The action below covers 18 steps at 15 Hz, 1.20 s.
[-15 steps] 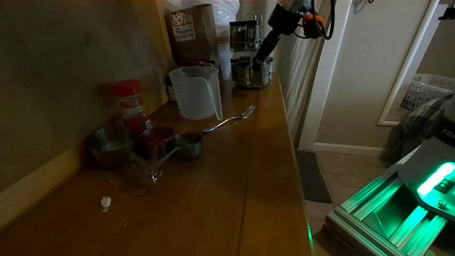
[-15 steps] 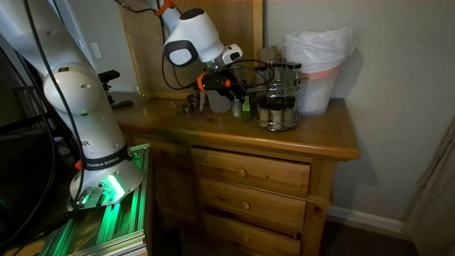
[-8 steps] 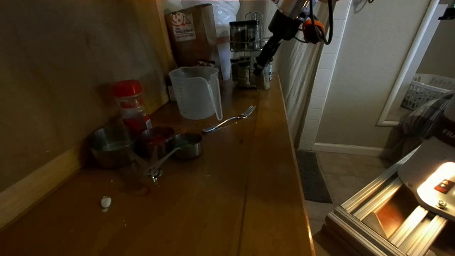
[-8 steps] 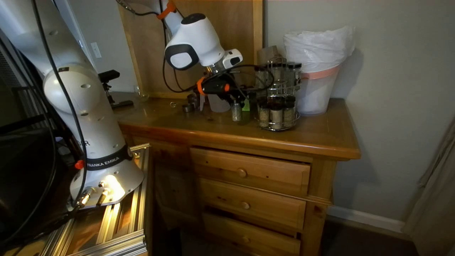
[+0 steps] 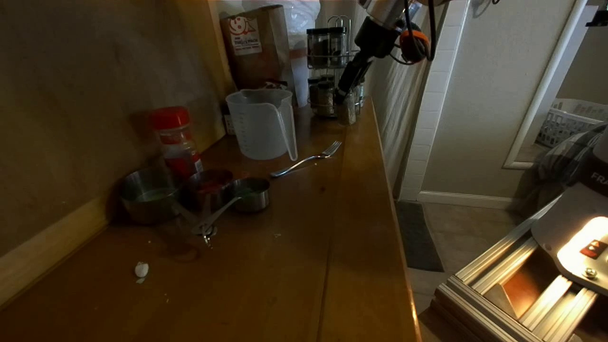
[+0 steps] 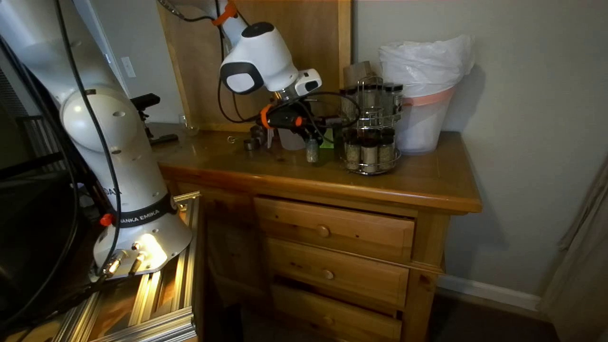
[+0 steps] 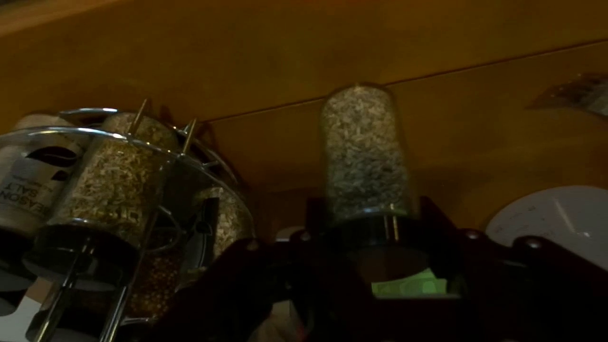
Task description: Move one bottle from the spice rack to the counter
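Grips 1 small glass jar by the dark lid, with the jaws clamped on it. Holds it lid end up, close to upright, at the end of a white arm. Can see pale, grainy flakes through the glass. Has the jar out of the spice rack, near but apart from it in an exterior view, and low over the desk. Cannot tell whether touching the desk or just above it.

Can count 2 tiers on the rack in both exterior views, with more dark-lidded jars on each, 3 of them along the near side of the lower tier. Can read "SALT" on a white label at the left of the wrist view.

Can make out, farther along the desk, a translucent white pitcher, with a fork lying near its handle, then 3 metal measuring cups close together in front of a red-lidded container. Can see a brown paper bag behind the pitcher, and a bin with a white plastic liner beyond the rack. Cannot identify the small green patch just behind the jar.
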Tool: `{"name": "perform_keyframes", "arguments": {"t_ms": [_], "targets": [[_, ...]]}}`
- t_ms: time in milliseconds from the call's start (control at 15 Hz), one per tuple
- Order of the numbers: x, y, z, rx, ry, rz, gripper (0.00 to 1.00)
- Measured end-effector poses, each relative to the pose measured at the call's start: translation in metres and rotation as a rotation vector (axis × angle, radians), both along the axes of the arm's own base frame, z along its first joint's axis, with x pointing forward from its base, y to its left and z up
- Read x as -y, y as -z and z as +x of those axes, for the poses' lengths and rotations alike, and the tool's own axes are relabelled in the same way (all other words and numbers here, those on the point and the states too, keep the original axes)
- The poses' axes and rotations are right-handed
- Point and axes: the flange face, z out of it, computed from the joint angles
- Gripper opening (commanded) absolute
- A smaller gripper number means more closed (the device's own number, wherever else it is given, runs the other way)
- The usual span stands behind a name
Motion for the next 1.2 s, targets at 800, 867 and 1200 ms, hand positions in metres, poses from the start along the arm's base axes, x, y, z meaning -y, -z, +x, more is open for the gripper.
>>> {"name": "perform_keyframes", "arguments": {"t_ms": [800, 867, 1200], "targets": [[-0.002, 0.024, 0.004, -0.039, 0.019, -0.016, 0.99], [-0.002, 0.027, 0.004, -0.045, 0.020, -0.019, 1.00], [0.002, 0.024, 0.007, -0.007, 0.037, -0.051, 1.00]]}}
